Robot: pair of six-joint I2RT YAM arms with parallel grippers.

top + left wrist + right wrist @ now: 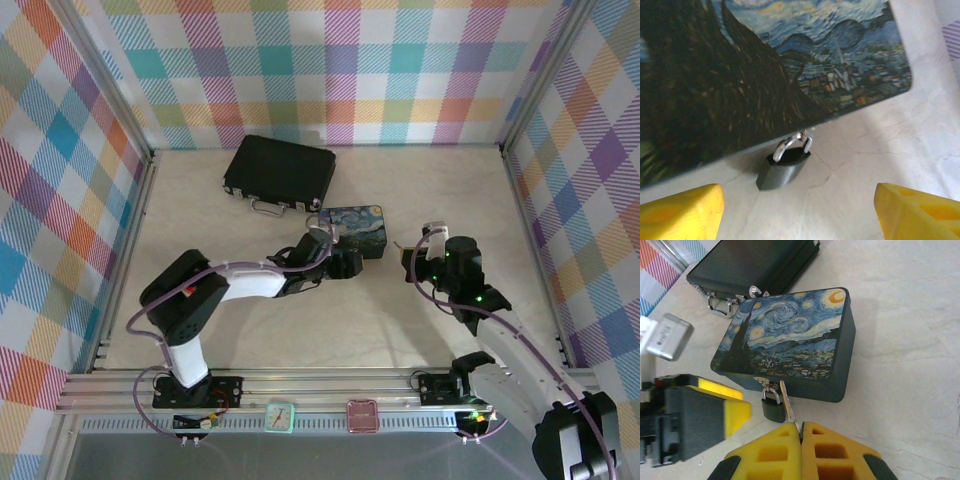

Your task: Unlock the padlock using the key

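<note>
Key-insertion step: the right pincer (801,432) pinches the key (788,407) well to the right of the padlock (773,409) hung on the Starry-Night box (790,335), and the wide-open, empty left pincer (800,212) likely must steady the padlock next.

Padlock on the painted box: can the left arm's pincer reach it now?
Probably yes: the left pincer stands open facing the padlock, with bare table between them. The right pincer holds the key off to the right, which should leave the approach clear.

key (787,402): head hidden in right jaws | box (840,60): cropped, near part blurred
</note>
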